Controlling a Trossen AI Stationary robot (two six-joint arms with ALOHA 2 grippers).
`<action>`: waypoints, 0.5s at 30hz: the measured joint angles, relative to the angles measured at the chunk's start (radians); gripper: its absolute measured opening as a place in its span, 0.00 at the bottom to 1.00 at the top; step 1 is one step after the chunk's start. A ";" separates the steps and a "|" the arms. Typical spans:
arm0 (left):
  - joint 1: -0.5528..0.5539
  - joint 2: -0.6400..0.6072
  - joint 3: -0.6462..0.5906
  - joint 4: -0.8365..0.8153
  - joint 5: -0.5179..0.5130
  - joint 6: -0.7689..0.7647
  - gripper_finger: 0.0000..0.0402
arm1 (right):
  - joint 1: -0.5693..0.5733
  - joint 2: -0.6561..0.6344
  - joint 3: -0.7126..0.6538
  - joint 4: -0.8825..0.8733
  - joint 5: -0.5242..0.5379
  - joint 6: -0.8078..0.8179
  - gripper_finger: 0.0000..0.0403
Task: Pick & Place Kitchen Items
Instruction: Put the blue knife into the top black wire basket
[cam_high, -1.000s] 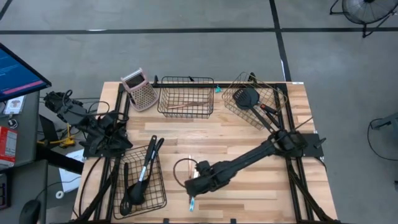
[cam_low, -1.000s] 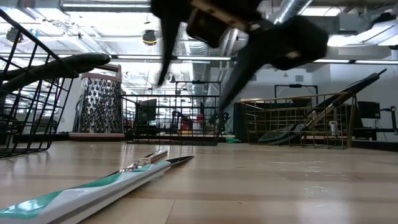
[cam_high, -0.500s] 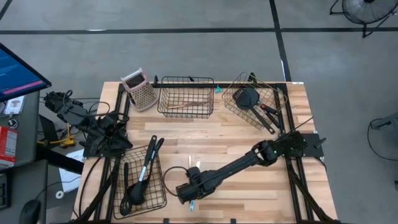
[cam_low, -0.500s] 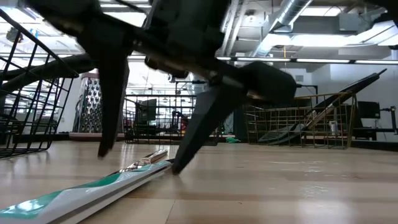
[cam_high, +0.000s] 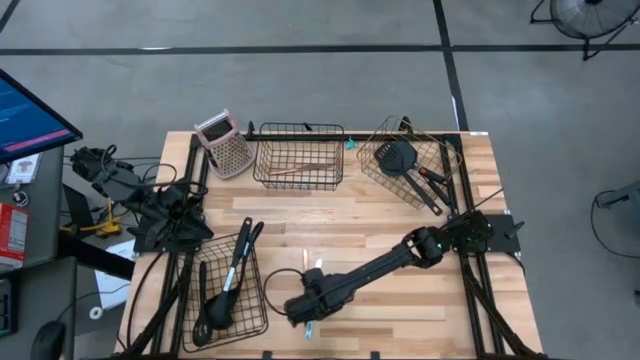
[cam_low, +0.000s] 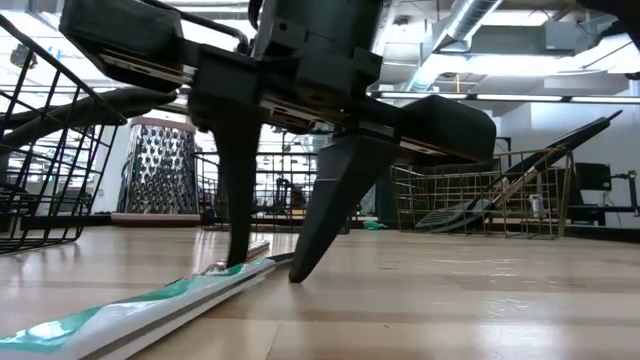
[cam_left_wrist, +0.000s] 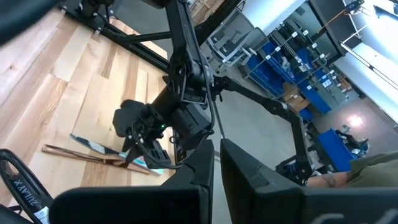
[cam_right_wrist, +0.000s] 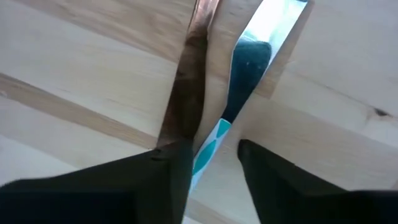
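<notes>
Teal-handled utensil (cam_low: 140, 305) lies flat on the table (cam_high: 400, 300) near its front edge, handle running between the right gripper (cam_low: 265, 265) fingertips, which straddle it, still spread and not yet pinching. Left gripper (cam_left_wrist: 214, 180), pressed shut, waits well apart at the table's left.

Three wire baskets (cam_high: 299, 155), one grater (cam_high: 224, 144), two arms (cam_high: 385, 265)

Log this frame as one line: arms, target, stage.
right gripper: down at table's front edge, fingers straddling teal-handled utensil, not clamped | left gripper: shut, parked at table's left edge | stage: pre-grasp
</notes>
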 joint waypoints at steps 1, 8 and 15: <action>0.000 0.000 0.000 0.000 0.000 0.001 0.03 | -0.001 0.000 0.000 -0.003 -0.003 -0.009 0.32; 0.000 0.000 0.000 0.000 0.000 0.004 0.03 | -0.023 0.001 -0.001 -0.037 -0.013 -0.034 0.13; 0.000 0.000 0.000 0.000 -0.001 0.006 0.03 | -0.056 -0.002 -0.003 -0.067 -0.010 -0.100 0.02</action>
